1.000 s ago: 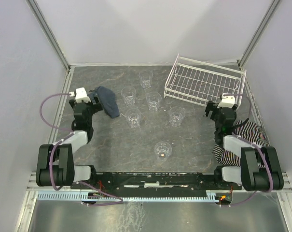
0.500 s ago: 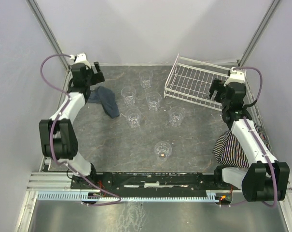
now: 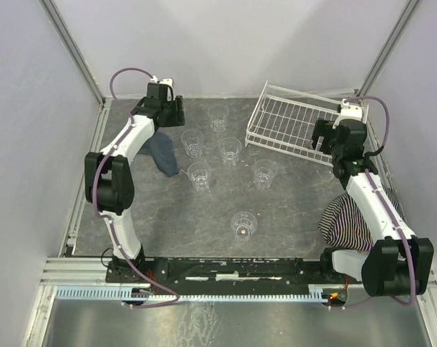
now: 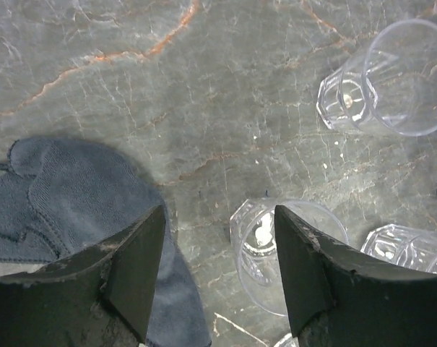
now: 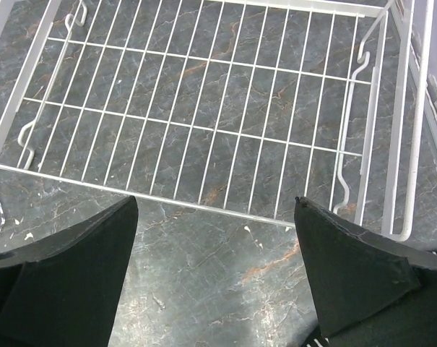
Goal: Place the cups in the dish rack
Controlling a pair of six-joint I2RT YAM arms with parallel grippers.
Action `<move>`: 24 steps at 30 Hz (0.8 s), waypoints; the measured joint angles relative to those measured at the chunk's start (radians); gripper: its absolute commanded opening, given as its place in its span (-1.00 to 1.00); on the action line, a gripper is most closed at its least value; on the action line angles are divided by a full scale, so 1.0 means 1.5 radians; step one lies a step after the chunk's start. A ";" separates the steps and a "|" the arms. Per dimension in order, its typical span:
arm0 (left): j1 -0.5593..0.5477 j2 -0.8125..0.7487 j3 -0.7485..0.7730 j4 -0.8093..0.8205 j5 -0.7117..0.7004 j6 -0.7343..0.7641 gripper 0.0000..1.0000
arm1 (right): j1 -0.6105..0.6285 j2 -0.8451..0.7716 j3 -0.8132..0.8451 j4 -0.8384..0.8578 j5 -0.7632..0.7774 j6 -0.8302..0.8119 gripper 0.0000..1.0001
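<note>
Jaws apart on both arms, one cup (image 4: 256,240) partly behind left jaws

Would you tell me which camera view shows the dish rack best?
The top external view: nearly the whole dish rack shows, rim and sides. The right wrist view crops it to most of its wire floor, side rails and front edge. The left wrist view shows only a tiny corner of it.

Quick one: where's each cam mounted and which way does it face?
Top external: above and behind, looking down on the table, cups and dish rack; both arms show.
Left wrist: on the left gripper, facing down at blue cloth and cups; its two fingers show.
Right wrist: on the right gripper, facing down at the dish rack; its two fingers show.
Shared: top and right wrist both see the dish rack.
</note>
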 measured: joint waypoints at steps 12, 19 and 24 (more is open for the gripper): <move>-0.022 0.009 0.031 -0.116 -0.020 0.000 0.31 | 0.000 0.000 0.001 -0.005 0.013 -0.016 0.94; -0.036 0.038 0.046 -0.143 -0.021 0.000 0.29 | 0.000 0.000 0.001 -0.005 0.017 -0.017 0.95; -0.041 0.076 0.069 -0.167 -0.021 0.000 0.23 | 0.000 0.000 0.001 -0.006 0.018 -0.017 0.95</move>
